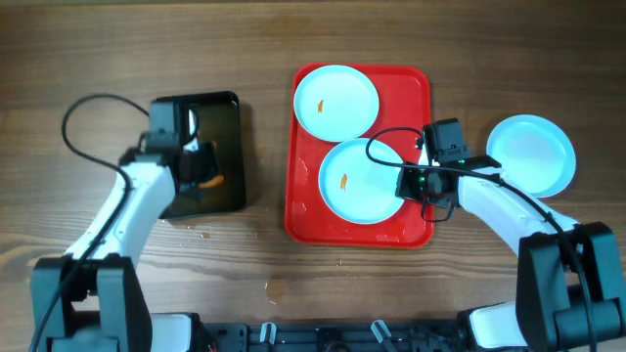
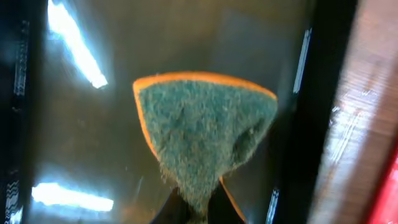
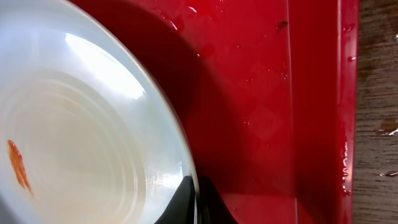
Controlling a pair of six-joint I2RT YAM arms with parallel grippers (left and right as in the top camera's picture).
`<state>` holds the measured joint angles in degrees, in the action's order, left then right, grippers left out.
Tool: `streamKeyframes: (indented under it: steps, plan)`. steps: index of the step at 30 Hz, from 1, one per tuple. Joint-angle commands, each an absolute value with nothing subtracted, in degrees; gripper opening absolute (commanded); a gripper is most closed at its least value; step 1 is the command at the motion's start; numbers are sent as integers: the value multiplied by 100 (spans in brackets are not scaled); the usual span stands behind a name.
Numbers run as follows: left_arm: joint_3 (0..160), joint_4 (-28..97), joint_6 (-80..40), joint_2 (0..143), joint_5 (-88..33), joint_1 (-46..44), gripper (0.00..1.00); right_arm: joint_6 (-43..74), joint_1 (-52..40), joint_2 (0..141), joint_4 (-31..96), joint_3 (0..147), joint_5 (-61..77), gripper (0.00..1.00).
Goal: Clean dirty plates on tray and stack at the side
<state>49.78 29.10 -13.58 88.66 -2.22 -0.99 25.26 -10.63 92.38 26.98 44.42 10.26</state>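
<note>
Your right pincer (image 3: 198, 210) sits at the right side of the red tray (image 1: 303, 220), its fingers drawn narrow with the rim of the near plate (image 1: 360, 181) running between them, so it is pinching that plate's right edge. The near plate lies in the tray's nearer half and carries an orange smear (image 3: 17, 165) left of its centre. The far plate (image 1: 335, 101) fills the tray's far end, overlapped a little by the near one, and is smeared too. The third plate (image 1: 531, 154) rests off the tray on the wooden surface (image 1: 293, 293), well to the tray's right. Water droplets (image 3: 261, 118) dot the tray floor beside the pinched rim. Well left of the tray, your left pincer (image 2: 194, 210) is clamped on a green sponge (image 2: 205, 134) with an orange edge, over the wet black tray (image 1: 227, 127) — you cannot tell whether the sponge touches it
</note>
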Motion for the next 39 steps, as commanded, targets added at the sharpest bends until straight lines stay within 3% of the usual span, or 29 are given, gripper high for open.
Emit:
streamKeyframes:
  steps: [1, 9, 18, 31, 35, 39]
  plan:
    - [4272, 2174, -1391, 8829, -196, -89, 4, 2394, -1066, 9347, 2786, 4351, 685, 4]
    - [3553, 1258, -1745, 9050, -235, -89, 4, 2397, -1066, 9347, 2770, 4351, 687, 4]
    - [5194, 3312, -1514, 8442, -248, -91, 4, 2394, -1066, 9347, 2775, 4351, 687, 4]
    - [5264, 3507, -1369, 8761, -156, -123, 4, 2067, -1066, 9347, 2746, 4351, 810, 4]
    - [6012, 4167, -1374, 8466, -620, -589, 4, 1903, -1066, 9347, 2746, 4351, 770, 5]
    - [6263, 3986, -1590, 8399, -801, -1568, 4, 1798, -1066, 9347, 2731, 4351, 773, 4]
